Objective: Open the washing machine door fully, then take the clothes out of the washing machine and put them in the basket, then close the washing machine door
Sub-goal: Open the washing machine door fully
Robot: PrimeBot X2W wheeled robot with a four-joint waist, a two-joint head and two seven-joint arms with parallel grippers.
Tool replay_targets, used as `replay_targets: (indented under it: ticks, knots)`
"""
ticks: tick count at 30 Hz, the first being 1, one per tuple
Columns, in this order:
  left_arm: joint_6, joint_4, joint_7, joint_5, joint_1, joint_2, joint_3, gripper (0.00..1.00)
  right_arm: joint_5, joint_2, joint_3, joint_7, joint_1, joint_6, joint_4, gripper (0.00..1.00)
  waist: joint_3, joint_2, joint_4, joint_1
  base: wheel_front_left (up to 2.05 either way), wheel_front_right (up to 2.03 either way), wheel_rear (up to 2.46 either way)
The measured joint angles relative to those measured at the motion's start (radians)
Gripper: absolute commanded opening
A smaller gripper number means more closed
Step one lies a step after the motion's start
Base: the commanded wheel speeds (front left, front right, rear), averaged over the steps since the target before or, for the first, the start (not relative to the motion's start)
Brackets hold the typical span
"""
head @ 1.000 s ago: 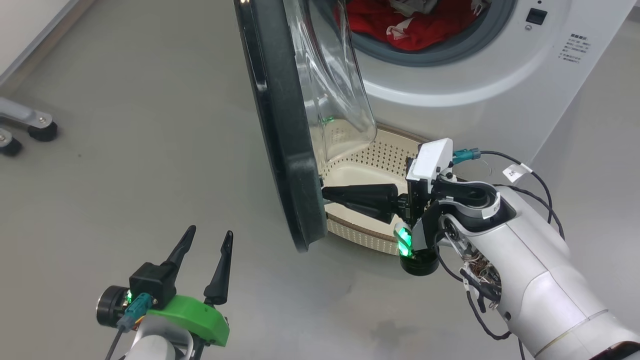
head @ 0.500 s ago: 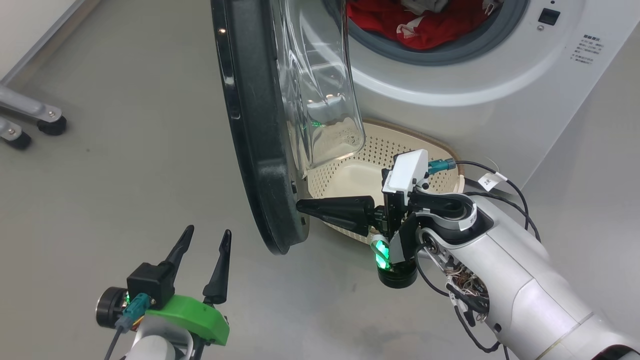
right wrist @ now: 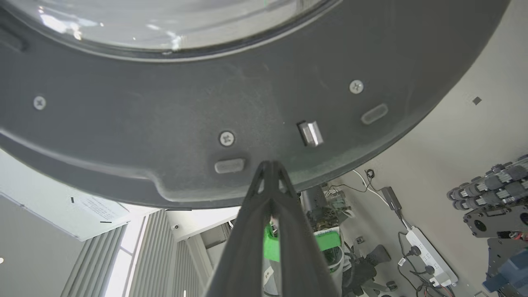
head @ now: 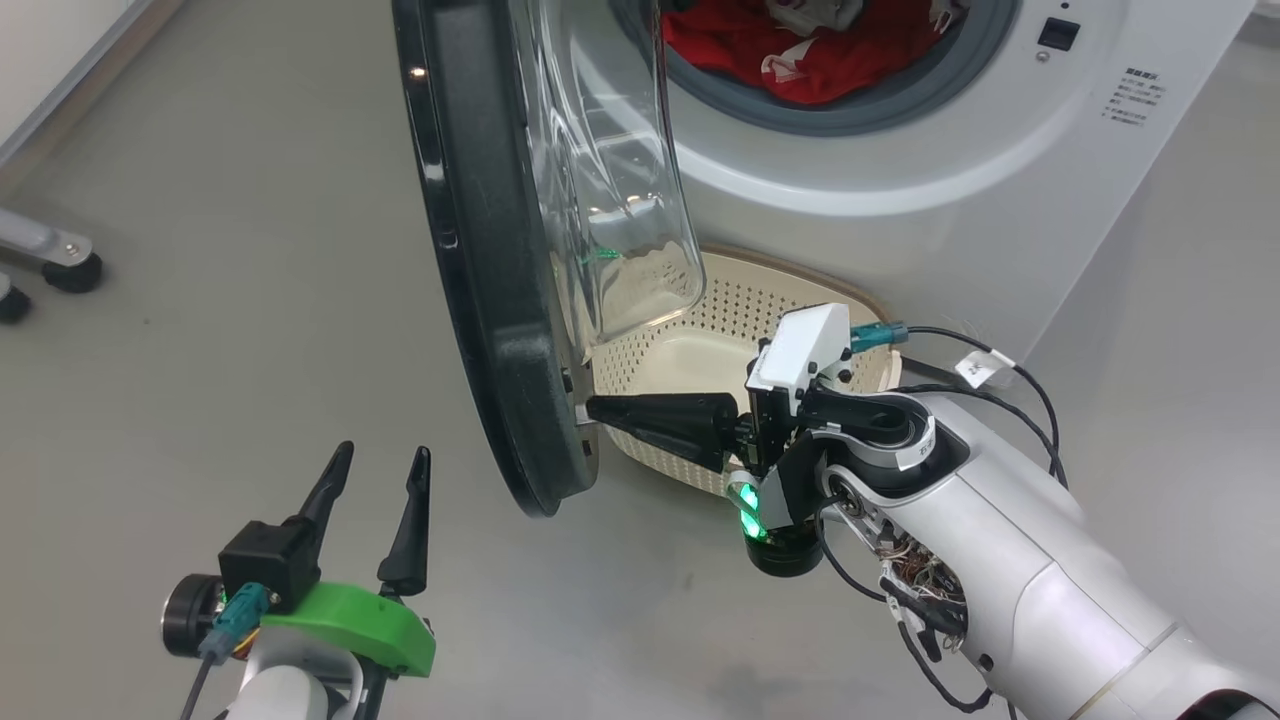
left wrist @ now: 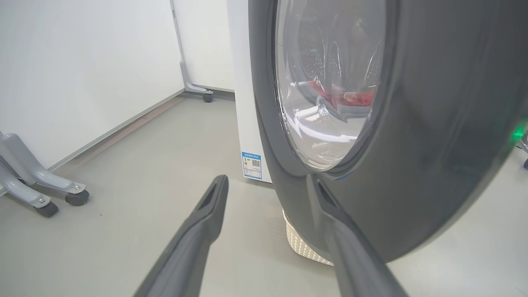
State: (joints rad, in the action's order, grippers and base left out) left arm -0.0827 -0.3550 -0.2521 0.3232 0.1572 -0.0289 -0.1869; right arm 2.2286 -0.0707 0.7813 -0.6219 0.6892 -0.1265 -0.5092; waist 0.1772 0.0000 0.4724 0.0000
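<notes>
The washing machine door point(head: 480, 250) stands ajar, its black rim edge-on and its glass bowl bulging toward the white washing machine point(head: 900, 200). Red clothes point(head: 800, 50) lie in the drum. The cream basket point(head: 720, 330) sits on the floor under the drum, partly behind the door. My right gripper point(head: 592, 408) is shut with nothing in it. Its tip touches the door's inner rim point(right wrist: 165, 123) beside the metal latch point(right wrist: 310, 133), fingertips pressed together point(right wrist: 271, 164). My left gripper point(head: 378, 468) hangs open at the lower left, outside the door point(left wrist: 433, 123), fingers spread point(left wrist: 268, 181).
Grey floor lies to the left of the door. Grey caster legs point(head: 50, 255) stand at the far left near a white wall point(left wrist: 82, 62). In the right wrist view a power strip point(right wrist: 425, 255) and cables lie on the floor.
The door has swung further open, toward the left, with my shut right gripper following against its inner rim. More of the basket shows. The head camera has also shifted slightly.
</notes>
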Motion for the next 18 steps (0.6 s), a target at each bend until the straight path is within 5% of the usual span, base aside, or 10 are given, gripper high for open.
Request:
replay_targets:
  ticks: [10,15,18]
  knots:
    - [0.009,0.002,0.0,-0.036,-0.026,-0.008,0.05,1.0,-0.222,-0.065,0.026,0.154,-0.008,0.118,-0.013,0.0,-0.052,0.0,-0.062,0.0,0.0,0.0,0.0]
    - [0.017,0.001,0.0,-0.039,-0.058,-0.024,0.093,1.0,-0.438,-0.15,0.053,0.342,-0.026,0.229,0.0,0.0,-0.091,0.0,-0.114,0.0,0.0,0.0,0.0]
    - [0.017,0.002,0.0,-0.039,-0.072,-0.029,0.107,1.0,-0.569,-0.195,0.081,0.448,-0.032,0.238,0.009,0.0,-0.111,0.0,-0.143,0.0,0.0,0.0,0.0]
